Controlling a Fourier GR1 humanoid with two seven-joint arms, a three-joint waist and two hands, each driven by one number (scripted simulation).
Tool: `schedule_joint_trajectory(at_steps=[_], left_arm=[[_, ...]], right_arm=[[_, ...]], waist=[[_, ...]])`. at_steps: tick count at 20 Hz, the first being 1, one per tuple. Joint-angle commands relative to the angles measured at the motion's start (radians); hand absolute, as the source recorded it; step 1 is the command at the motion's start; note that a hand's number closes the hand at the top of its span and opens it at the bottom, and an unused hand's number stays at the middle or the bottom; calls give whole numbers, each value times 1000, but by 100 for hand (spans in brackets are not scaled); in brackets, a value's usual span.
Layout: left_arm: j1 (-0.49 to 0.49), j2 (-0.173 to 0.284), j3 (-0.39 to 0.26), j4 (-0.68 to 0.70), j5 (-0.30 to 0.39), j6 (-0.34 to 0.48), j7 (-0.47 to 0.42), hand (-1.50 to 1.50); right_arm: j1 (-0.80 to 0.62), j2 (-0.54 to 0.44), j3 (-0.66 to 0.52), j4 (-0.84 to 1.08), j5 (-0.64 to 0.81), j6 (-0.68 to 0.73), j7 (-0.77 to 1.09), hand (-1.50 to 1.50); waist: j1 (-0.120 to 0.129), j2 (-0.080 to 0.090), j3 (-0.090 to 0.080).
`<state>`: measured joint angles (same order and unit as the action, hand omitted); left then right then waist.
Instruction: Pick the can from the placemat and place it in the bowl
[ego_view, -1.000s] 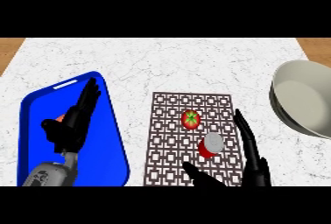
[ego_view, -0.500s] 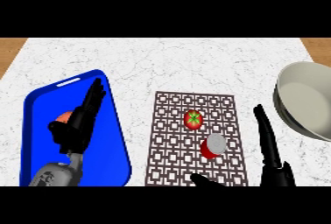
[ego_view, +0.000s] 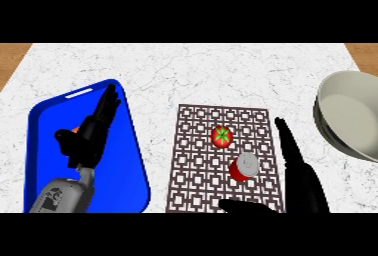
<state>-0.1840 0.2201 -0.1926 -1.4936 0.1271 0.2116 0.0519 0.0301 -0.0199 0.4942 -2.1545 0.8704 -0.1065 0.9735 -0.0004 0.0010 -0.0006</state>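
Note:
A red can (ego_view: 242, 167) with a silver top stands on the brown patterned placemat (ego_view: 199, 145), below a red tomato (ego_view: 221, 136). The pale bowl (ego_view: 349, 120) sits at the right edge of the counter. My right hand (ego_view: 299, 175) is open, fingers straight and pointing up just right of the can, thumb (ego_view: 244, 206) below it; it does not touch the can. My left hand (ego_view: 88, 135) rests open over the blue tray (ego_view: 125, 165), fingers up.
A small orange object (ego_view: 74, 131) lies on the blue tray, mostly hidden behind my left hand. White marble counter (ego_view: 192, 70) stretches behind the placemat and between the placemat and the bowl.
My right hand has slid to the left, from off the mat's right side to its right edge, beside the can. The whole view has shifted slightly. The left hand stays put.

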Motion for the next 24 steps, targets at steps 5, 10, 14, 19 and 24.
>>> schedule_joint_trajectory(at_steps=[5, 10, 14, 19, 24], left_arm=[[58, -47, 7, -70, -51, -5, 19, 0], [39, -42, 37, -82, -54, -36, 69, 0], [9, -59, 66, 11, -57, -65, -13, 0], [121, -56, 49, -80, -80, -79, -24, 0], [21, -48, 121, 18, -66, -117, -25, 0]], right_arm=[[41, -26, -74, 68, -124, 2, -99, -150], [131, -24, 12, -25, -106, -28, -108, -150], [209, -10, 89, -31, -92, -115, -186, -150], [300, -45, 64, 18, -188, -200, -327, -150], [163, 18, 58, 111, -204, -231, -242, -150]], waist=[[0, -1, 1], [0, -2, 1], [-4, -2, 1], [-1, -3, 1], [0, -1, 1]])
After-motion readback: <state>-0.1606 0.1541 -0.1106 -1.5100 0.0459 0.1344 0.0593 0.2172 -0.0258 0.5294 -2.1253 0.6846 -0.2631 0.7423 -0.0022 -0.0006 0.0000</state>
